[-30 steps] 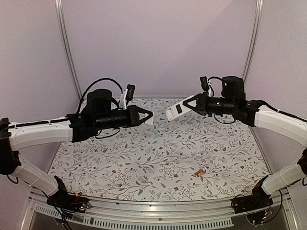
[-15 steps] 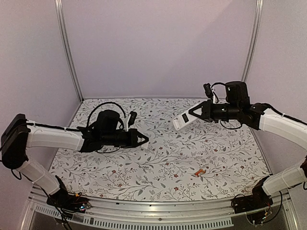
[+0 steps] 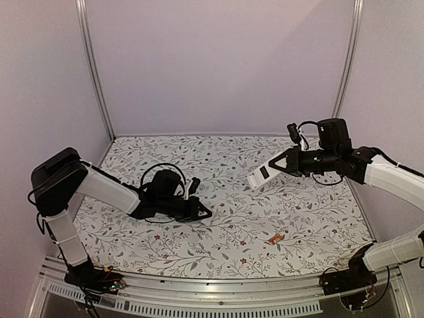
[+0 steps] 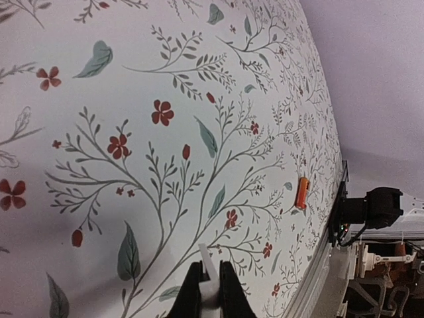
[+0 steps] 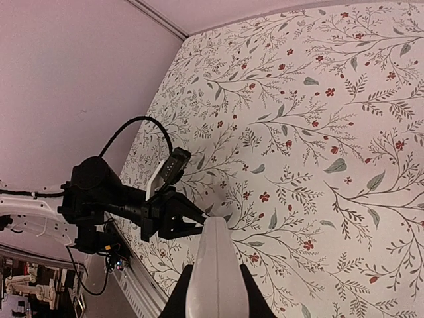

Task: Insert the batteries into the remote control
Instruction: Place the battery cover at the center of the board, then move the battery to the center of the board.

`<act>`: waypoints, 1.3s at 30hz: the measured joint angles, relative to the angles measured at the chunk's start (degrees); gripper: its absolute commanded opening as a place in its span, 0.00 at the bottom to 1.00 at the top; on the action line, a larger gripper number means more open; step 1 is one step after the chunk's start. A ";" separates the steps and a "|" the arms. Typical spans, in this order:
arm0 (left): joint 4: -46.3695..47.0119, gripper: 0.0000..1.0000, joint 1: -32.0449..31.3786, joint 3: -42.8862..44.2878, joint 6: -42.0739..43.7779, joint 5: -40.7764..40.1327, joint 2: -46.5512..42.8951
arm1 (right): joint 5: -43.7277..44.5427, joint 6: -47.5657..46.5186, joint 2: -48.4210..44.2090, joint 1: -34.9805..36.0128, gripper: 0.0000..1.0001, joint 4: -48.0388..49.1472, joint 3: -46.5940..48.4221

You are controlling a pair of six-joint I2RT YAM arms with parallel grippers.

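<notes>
The remote control is clamped by one end between the fingers of my right pincer. It is held clear above the floral table, with a dark recess showing on its upper face. A battery lies on the cloth below that pincer and toward the arm bases, well apart from it. My left pincer sits low over the cloth across from the right one, closed on a thin white piece, apparently the cover plate, though the edge-on view is poor.
</notes>
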 measured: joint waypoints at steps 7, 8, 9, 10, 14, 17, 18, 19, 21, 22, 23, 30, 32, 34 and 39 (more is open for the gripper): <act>3.02 0.14 1.75 -0.92 -1.29 0.70 3.58 | -0.39 -0.31 -0.52 -0.22 0.00 -0.76 0.00; 2.93 0.18 1.97 -1.03 -1.36 0.66 3.76 | -0.42 -0.31 -0.52 -0.24 0.00 -0.85 0.00; 2.89 0.23 2.14 -1.11 -1.55 0.50 3.85 | -0.46 -0.31 -0.52 -0.28 0.00 -0.94 0.00; 2.78 0.28 2.23 -1.11 -1.42 0.28 3.87 | -0.50 -0.31 -0.52 -0.37 0.00 -1.05 0.00; 1.25 0.47 2.56 -0.96 -0.74 -0.83 3.56 | -0.59 -0.46 -0.55 -0.81 0.00 -1.29 -0.02; -1.44 0.55 2.84 -0.76 0.35 -2.95 1.62 | -0.61 -0.68 -0.63 -1.25 0.00 -1.53 -0.22; -2.84 0.56 2.99 -0.72 0.79 -3.96 0.81 | -0.63 -0.72 -0.68 -1.42 0.00 -1.60 -0.33; -4.39 0.58 3.21 -0.68 1.38 -5.03 -0.04 | -0.63 -0.85 -0.79 -1.66 0.00 -1.75 -0.46; -7.80 0.59 3.56 -0.42 2.64 -7.34 -1.75 | -0.63 -1.11 -1.16 -2.12 0.00 -2.32 -0.70; -9.27 0.59 3.67 -0.22 3.37 -8.39 -2.51 | -0.68 -1.22 -1.42 -2.40 0.00 -2.64 -0.85; -10.80 0.58 3.74 0.07 4.20 -9.40 -3.32 | -0.72 -1.40 -1.79 -2.69 0.00 -3.02 -1.05; -16.17 0.53 1.90 4.31 14.10 -12.17 -8.98 | -1.99 -2.38 -5.35 -6.12 0.00 -5.25 -3.61; -17.59 0.52 -0.11 7.13 17.40 -12.24 -9.01 | -2.34 -2.40 -6.38 -7.69 0.00 -5.86 -4.59; -18.78 0.51 -2.47 10.01 20.31 -12.11 -8.55 | -3.04 -2.43 -7.41 -9.38 0.00 -6.69 -5.68; -22.77 0.48 -10.19 20.20 28.24 -11.08 -2.64 | -4.63 -2.54 -10.23 -13.00 0.00 -9.49 -8.31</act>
